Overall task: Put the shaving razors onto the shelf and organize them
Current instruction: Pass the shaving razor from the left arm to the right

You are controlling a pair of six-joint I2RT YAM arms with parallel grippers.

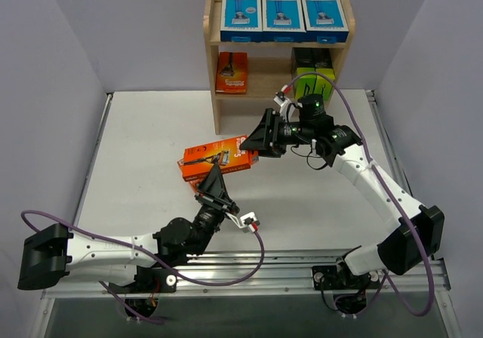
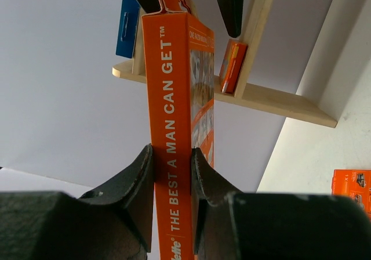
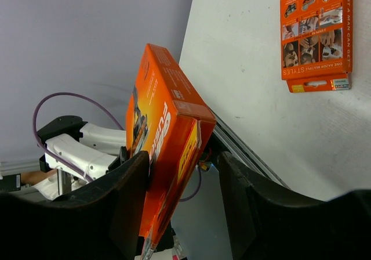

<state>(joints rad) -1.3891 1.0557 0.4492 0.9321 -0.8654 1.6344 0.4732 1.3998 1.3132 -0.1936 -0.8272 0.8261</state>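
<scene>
My left gripper [image 2: 172, 152] is shut on the broad faces of an orange razor pack [image 2: 171, 97], holding it off the table [image 1: 143, 149]. In the top view this pack [image 1: 226, 157] hangs in front of the shelf [image 1: 215, 104]. My right gripper [image 3: 182, 158] is open and straddles the pack's [image 3: 165, 115] far end: one finger touches its front face, the other stands apart. A second orange pack [image 3: 316, 33] lies flat on the table. On the shelf, three blue boxes [image 1: 282, 15] fill the top tier. The middle tier holds an orange pack [image 1: 232, 72] and black-and-green boxes [image 1: 313, 78].
Grey walls close the table on the left, right and back. A metal rail [image 1: 287, 266] runs along the near edge by the arm bases. A purple cable [image 1: 355, 119] loops beside the right arm, near the shelf's right post.
</scene>
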